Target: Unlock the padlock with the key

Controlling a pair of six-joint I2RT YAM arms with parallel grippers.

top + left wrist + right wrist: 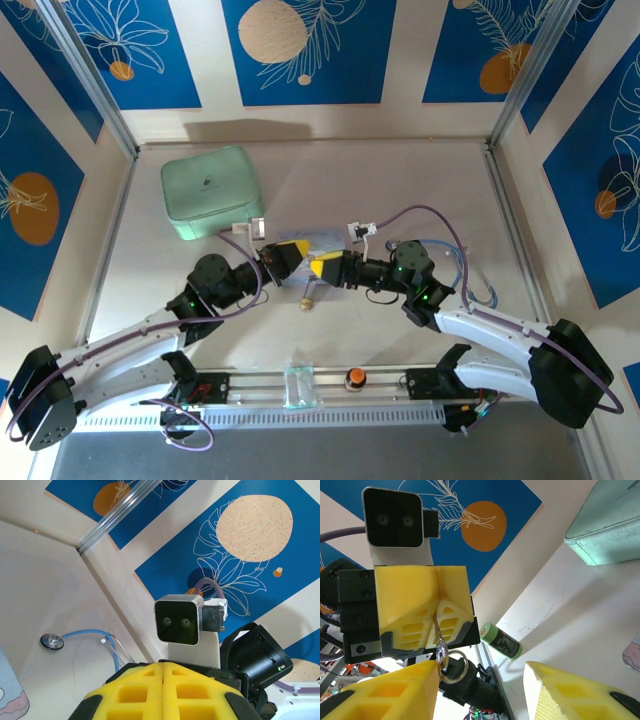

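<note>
A mint-green box [208, 192] sits at the far left of the surface [400, 180], well apart from the arms' bases. To its right, near the middle, the left pincer [163, 667] points toward the other arm, its yellow fingers [132, 695] pressed together. They pinch the key [438, 632] — a thin silvery sliver that comes out of the seam between them. A small metal ring [453, 667] hangs from the key's outer end.

The padlock [306, 301] appears to be the small brass-coloured thing lying on the surface just on the near side of the gap between the two pincers. It touches neither of them. It is too small in the top view to tell how its shackle stands.

Facing the left pincer, the right pincer [482, 667] is spread, with a wide gap between its two yellow fingers [390, 697] and nothing held in it. The ring lies right at the inner tip of one finger — whether they touch cannot be told.

Farther right, an orange-and-black knob [354, 378] stands on the rail at the near edge. A blue tube [87, 634] ending in a metal disc lies on the surface by the right wall.
</note>
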